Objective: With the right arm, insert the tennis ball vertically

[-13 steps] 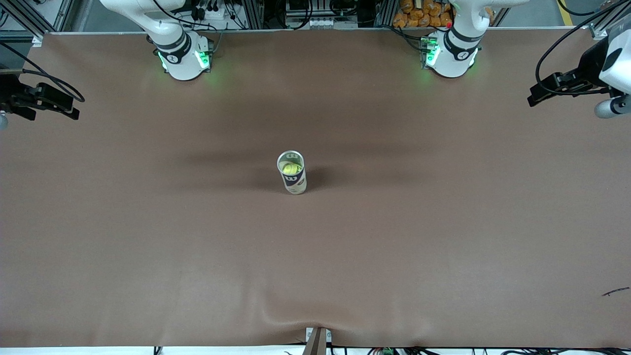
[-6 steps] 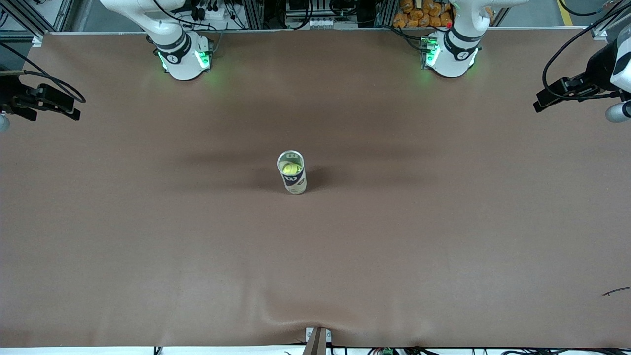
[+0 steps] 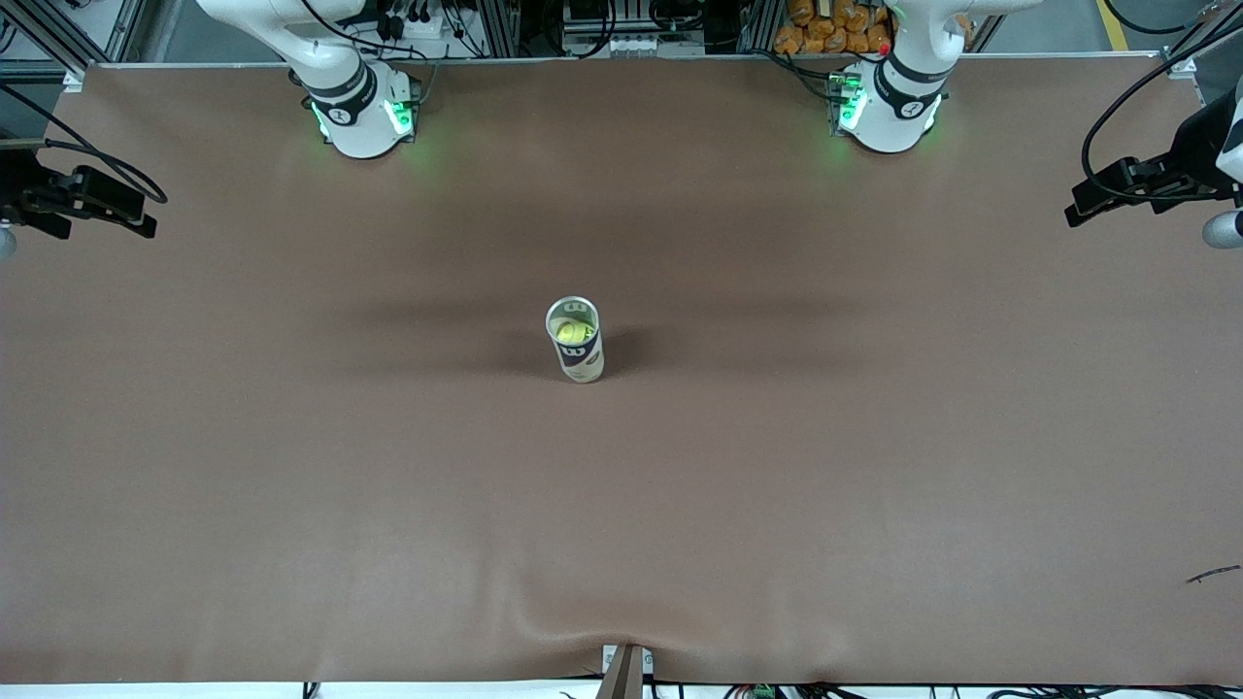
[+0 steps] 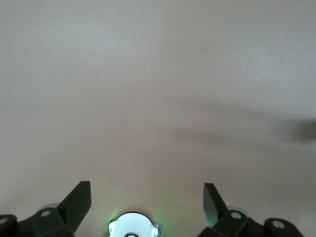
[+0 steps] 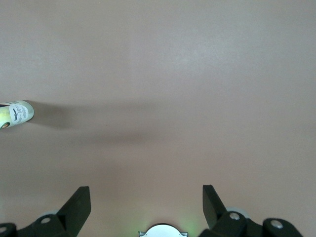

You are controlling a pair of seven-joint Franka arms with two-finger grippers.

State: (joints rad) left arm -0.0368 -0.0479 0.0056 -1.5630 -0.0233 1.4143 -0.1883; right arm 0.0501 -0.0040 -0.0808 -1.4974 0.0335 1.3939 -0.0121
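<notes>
A clear tennis-ball can [image 3: 581,359] stands upright in the middle of the brown table, its mouth open upward. The yellow-green tennis ball [image 3: 570,332] sits inside it, below the rim. My right gripper [image 3: 146,216] hangs open and empty over the table's edge at the right arm's end, well away from the can. In the right wrist view its fingers [image 5: 79,205] are spread wide, and the can [image 5: 17,113] shows small at the frame's edge. My left gripper [image 3: 1076,204] is open and empty over the left arm's end; its fingertips [image 4: 81,200] stand wide apart.
The two arm bases [image 3: 361,116] [image 3: 889,112] glow green along the table's edge farthest from the front camera. A small dark scrap [image 3: 1212,575] lies near the front edge at the left arm's end. The table cloth [image 3: 621,544] bulges slightly at the front.
The left gripper has drawn a little further out toward the left arm's end of the table. The right gripper, the can and the ball have not moved.
</notes>
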